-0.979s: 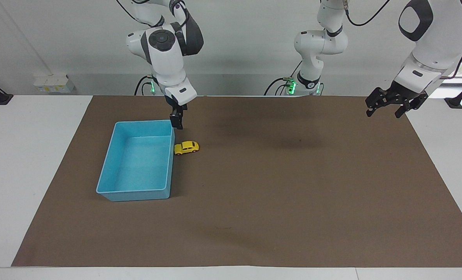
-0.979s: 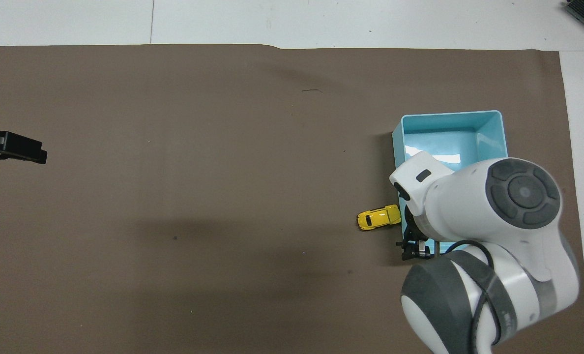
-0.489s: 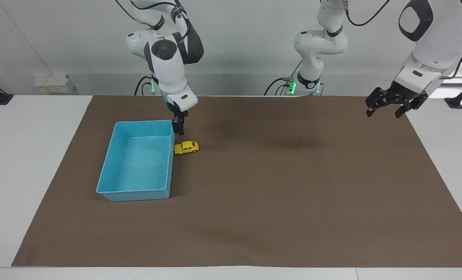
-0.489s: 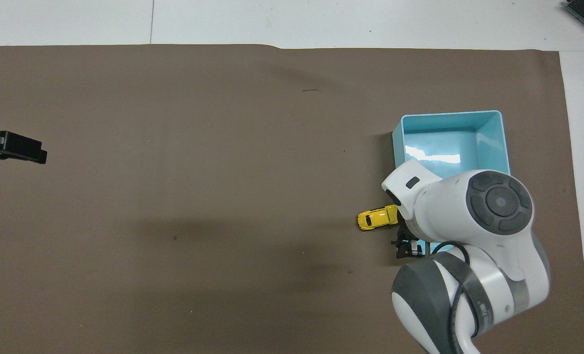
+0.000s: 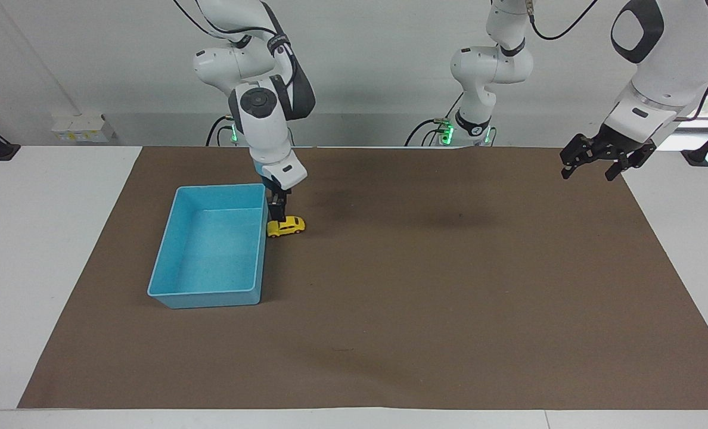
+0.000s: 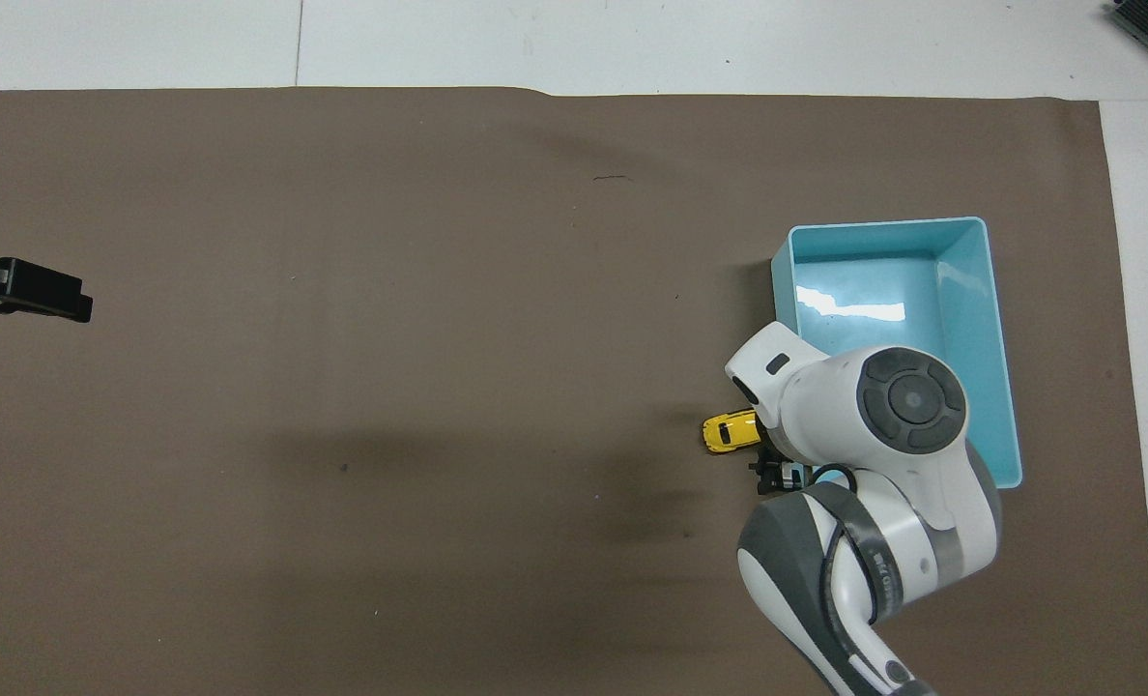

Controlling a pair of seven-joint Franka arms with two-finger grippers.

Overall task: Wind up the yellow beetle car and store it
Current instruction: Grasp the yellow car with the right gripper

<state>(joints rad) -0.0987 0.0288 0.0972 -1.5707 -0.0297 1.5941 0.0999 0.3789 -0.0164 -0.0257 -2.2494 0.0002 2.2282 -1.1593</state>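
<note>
Brown matting (image 5: 390, 310) covers most of the white counter (image 5: 44, 250), and everything of interest sits toward the right arm's end of it. Going across the facing view from its left side, the first thing is the blue bin (image 5: 169, 262), open-topped and standing on the mat with nothing in it, probably set there as the place where the toy is to be stored. Touching or just beside the bin's long wall, at the corner nearer the robots, lies the yellow beetle car (image 5: 287, 226), resting on its wheels on the mat and not yet lifted. The right end effector (image 5: 277, 213) hangs directly over the bin-side end of the car, pointing straight down, its fingers spread, though I cannot tell whether the tips touch the roof. This reads as the approach for a first grasp, chosen from above because the bin wall blocks one side. A descent too close to that wall could catch the rim. Last, over the mat's edge at the left arm's end, the left end effector (image 5: 605, 156) waits with fingers spread, holding nothing.
</note>
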